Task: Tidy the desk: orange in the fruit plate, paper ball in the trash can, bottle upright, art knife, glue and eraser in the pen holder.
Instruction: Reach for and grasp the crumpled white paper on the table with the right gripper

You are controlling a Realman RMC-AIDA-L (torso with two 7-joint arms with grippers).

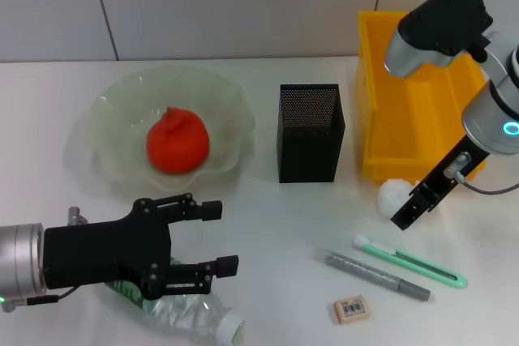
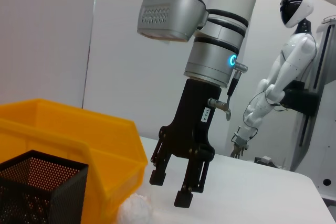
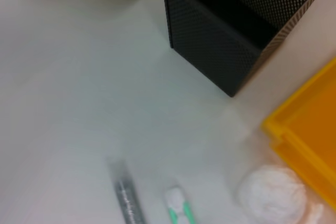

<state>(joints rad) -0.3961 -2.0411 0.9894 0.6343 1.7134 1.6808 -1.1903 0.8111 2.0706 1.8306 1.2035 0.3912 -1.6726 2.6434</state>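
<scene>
Our orange [image 1: 178, 143] sits in the fruit plate [image 1: 113, 119]. At five o'clock, our right gripper [image 1: 415, 204], fingers apart, hangs beside the paper ball [image 1: 392, 194]; bottle [image 1: 195, 313], stationery remain.

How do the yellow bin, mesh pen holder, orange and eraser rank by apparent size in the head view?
Largest to smallest:
1. yellow bin
2. mesh pen holder
3. orange
4. eraser
The bin sits farther back, yet looks biggest.
</scene>
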